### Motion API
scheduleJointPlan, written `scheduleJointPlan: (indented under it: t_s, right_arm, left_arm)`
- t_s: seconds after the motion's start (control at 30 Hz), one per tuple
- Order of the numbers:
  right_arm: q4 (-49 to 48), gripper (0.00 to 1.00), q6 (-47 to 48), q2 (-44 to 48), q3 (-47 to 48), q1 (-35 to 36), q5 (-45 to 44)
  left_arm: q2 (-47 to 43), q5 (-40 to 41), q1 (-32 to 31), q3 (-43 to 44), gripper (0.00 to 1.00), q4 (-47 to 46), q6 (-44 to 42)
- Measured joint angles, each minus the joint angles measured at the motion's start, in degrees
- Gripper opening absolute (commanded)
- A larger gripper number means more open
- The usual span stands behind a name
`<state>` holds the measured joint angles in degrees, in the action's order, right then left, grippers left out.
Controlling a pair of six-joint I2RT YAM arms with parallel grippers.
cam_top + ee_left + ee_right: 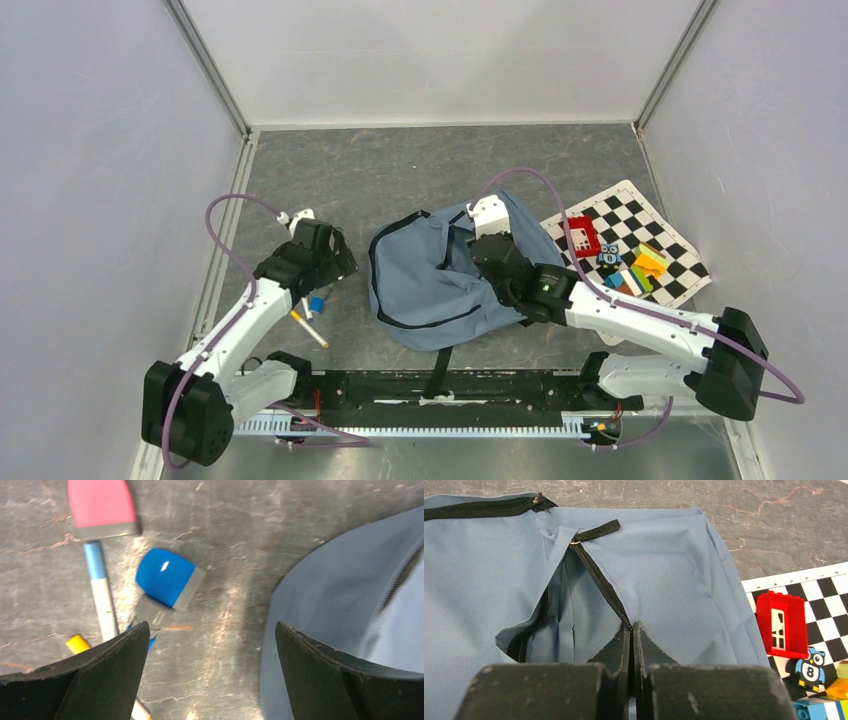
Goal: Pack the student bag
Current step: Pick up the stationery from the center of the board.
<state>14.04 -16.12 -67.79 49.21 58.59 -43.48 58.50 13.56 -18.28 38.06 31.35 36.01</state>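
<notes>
Grey tabletop [400,170], student bag [425,285] central, checkered mat [630,210] at right edge

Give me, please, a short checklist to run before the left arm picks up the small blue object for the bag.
1. Left gripper open and empty: ok.
2. Small blue object between its fingers: not ok, it lies beyond the tips, off to one side.
3. Right gripper shut on the student bag at the zipper edge: ok.
4. Bag mouth wide enough for dropping things in: ok, a wide gap shows.
5. Inside of the bag free: cannot tell.
</notes>
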Motion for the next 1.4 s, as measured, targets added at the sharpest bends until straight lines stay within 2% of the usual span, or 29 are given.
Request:
scheduleJointPlan:
  t_s: [0.2,0.4,0.6,0.93,1.2,1.27,1.4]
  right_arm:
    - [0.98,0.00,-2.29,0.28,-0.02,-0.35,2.60]
    - [4.17,0.00,-4.33,-0.50,1.62,-0.72,5.18]
    - [5.14,0.00,-5.35,-0.48,1.62,-1.42,6.64]
    - [6.40,0.00,-5.77,-0.52,2.32,-2.32,8.17]
    - [7.69,0.00,-5.70,-1.60,4.00,-2.64,8.81]
    - [8.00,0.00,-5.55,-2.01,4.61,-2.86,8.85]
    - [9.14,0.00,-5.09,-2.58,6.14,-3.26,9.03]
  left_arm:
    - [3.54,4.04,1.20,0.02,0.97,5.75,0.02]
    - [8.76,5.99,2.82,0.02,0.77,9.53,0.07]
    - [12.37,5.84,3.10,0.20,0.64,10.36,0.00]
    - [15.74,5.22,3.10,1.92,0.63,10.01,-1.73]
    - [20.52,2.29,3.10,3.04,0.52,8.79,-3.08]
    - [20.46,1.33,3.10,3.04,0.47,8.70,-3.02]
    - [20.06,0.15,3.10,2.78,0.26,8.59,-2.47]
